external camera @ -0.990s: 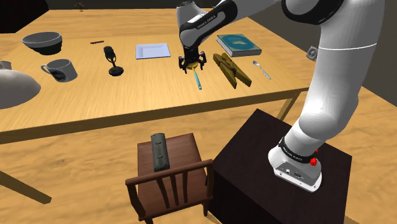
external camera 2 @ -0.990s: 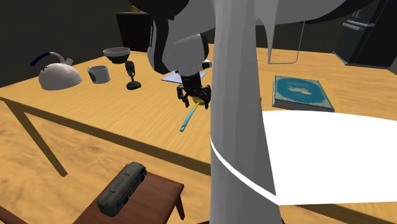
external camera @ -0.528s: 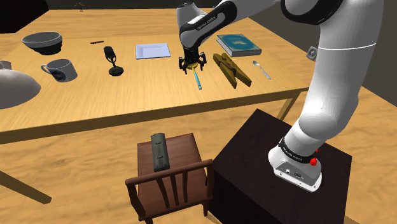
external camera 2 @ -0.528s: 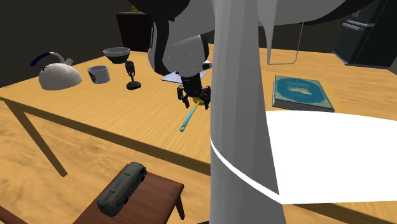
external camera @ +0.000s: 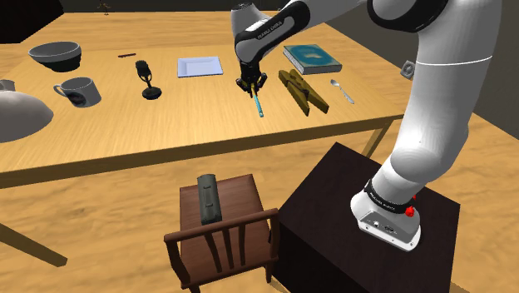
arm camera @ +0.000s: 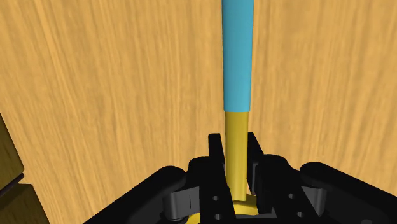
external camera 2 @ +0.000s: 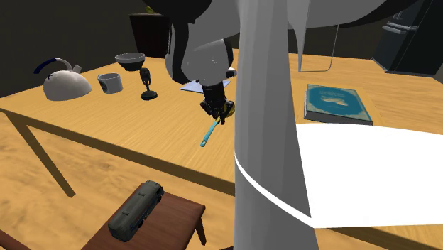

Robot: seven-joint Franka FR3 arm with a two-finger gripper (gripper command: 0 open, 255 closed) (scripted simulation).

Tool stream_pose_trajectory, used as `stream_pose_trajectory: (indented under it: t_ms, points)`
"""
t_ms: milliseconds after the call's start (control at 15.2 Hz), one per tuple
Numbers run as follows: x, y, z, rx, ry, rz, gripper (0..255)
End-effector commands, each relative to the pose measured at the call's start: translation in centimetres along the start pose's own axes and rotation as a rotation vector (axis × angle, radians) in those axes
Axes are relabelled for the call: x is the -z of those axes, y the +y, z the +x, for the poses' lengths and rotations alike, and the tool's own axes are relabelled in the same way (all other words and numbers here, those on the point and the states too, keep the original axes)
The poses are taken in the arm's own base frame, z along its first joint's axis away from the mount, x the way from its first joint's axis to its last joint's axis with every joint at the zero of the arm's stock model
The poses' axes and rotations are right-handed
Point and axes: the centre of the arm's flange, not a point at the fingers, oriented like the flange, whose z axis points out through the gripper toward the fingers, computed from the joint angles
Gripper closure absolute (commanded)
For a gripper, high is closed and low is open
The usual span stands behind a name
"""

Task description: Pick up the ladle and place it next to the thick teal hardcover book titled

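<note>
The ladle lies flat on the wooden table (external camera: 166, 125), with a blue handle (external camera: 259, 106) and a yellow shaft. My black gripper (external camera: 251, 86) stands straight down over its yellow end. In the wrist view the gripper (arm camera: 234, 143) is shut on the yellow shaft (arm camera: 236, 124), and the blue handle (arm camera: 236, 57) runs away from the fingers. The second exterior view has the gripper (external camera 2: 219, 113) at the ladle's (external camera 2: 209, 133) far end. The teal book (external camera: 312, 57) lies flat farther back toward the shoulder view's right, also seen as the teal book (external camera 2: 335, 103).
A brown wooden utensil (external camera: 303, 90) and a spoon (external camera: 341, 91) lie to the ladle's right in the shoulder view. A white plate (external camera: 200, 67), black stand (external camera: 148, 81), mug (external camera: 79, 91), bowl (external camera: 56, 55) and kettle (external camera 2: 64, 82) sit to the shoulder view's left. A chair (external camera: 218, 220) stands in front.
The fingers stood apart around the ladle's yellow end; now they have closed onto its shaft. The arm and the ladle stay in place.
</note>
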Motion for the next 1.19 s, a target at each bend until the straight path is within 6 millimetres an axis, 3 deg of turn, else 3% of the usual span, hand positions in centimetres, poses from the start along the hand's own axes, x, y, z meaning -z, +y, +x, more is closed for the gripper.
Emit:
stream_pose_trajectory:
  t_ms: [0,1122]
  points:
    - [0.0,0.0,0.0,0.001,-0.001,0.000,255]
    - [8.3,1.3,0.7,0.001,-0.001,0.000,255]
